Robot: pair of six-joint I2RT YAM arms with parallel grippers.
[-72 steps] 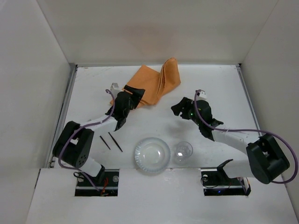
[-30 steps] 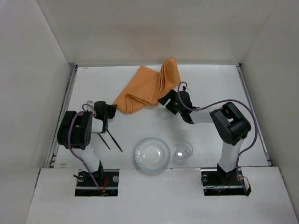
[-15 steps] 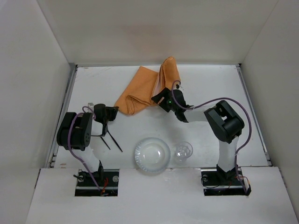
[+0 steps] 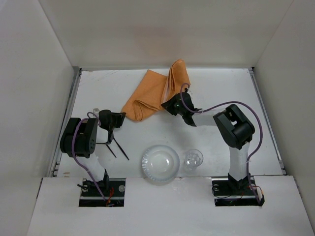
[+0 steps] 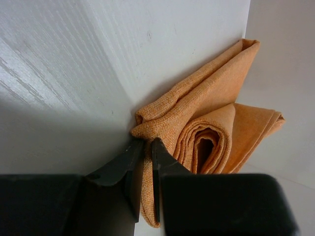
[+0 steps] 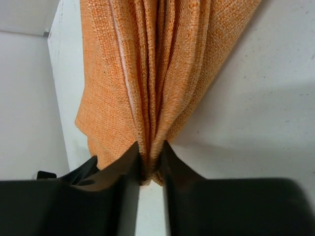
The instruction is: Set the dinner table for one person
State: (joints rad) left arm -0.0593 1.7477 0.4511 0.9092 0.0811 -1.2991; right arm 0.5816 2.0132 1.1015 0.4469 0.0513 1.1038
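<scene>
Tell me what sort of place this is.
Likely a robot test cell: white table boxed by plain walls, left arm and right arm bolted at its edge, gripping an orange cloth.

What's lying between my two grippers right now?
The cloth. In the top view its near edge runs from the left gripper to the right gripper, and each gripper pinches one end of it.
</scene>
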